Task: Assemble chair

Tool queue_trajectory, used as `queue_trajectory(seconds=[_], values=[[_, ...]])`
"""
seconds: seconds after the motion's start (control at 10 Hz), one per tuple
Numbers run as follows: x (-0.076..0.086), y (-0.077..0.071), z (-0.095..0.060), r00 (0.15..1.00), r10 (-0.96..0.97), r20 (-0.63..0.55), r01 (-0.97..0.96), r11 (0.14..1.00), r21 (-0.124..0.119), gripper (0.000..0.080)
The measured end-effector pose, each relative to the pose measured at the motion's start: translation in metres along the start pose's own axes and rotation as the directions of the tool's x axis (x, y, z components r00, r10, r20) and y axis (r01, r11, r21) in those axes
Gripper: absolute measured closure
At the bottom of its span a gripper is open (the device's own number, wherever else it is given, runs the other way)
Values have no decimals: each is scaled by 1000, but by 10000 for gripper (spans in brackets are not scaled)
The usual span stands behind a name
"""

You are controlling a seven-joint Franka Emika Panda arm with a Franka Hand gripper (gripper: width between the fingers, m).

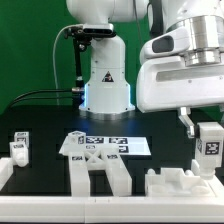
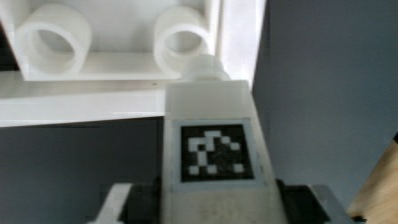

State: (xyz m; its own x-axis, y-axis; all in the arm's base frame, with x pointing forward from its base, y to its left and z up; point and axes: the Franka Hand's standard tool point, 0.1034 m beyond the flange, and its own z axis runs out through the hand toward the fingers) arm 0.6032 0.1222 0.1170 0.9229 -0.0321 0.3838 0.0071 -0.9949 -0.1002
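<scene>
We see the gripper [image 2: 214, 206] clenched on a white bar [image 2: 214, 105]. Its dark fingers [image 2: 128, 203] press the bar's two sides, next to a black-and-white tag. The bar's long axis runs straight out from the fingertips. In the exterior view it hangs upright under the gripper.

Just past the bar's free end lies a white block [image 2: 111, 68] with two round sockets side by side. The bar's tip overlaps the block's edge beside one socket. We cannot tell whether bar and block touch.

We judge that the coming move turns on this. The socket lies ahead along the bar's own axis, a little off to one side. That calls for a small sideways shift, then a straight push.

Well away from the gripper, toward the exterior view's left, a forked part [image 1: 100, 176], the marker board [image 1: 105, 146] and a small tagged part [image 1: 20, 150] lie on the black table [image 1: 45, 125].
</scene>
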Motion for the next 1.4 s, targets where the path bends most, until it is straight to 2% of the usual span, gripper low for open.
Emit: queue_trajectory(seconds=[0.2,0.4,0.7,1.1,1.4], values=[[-1,-1,4,1000,-23,5,23,1000,-8,514],[-2,5,8,1000,-22,9,23,1000,-17,514],[-9,7,17,1000,-21,22,22,1000,-22,514],[-9,12,27,1000,-27,-12,26,999,-32,514],[-13,4,33,999,-37,-28,36,999,-32,514]])
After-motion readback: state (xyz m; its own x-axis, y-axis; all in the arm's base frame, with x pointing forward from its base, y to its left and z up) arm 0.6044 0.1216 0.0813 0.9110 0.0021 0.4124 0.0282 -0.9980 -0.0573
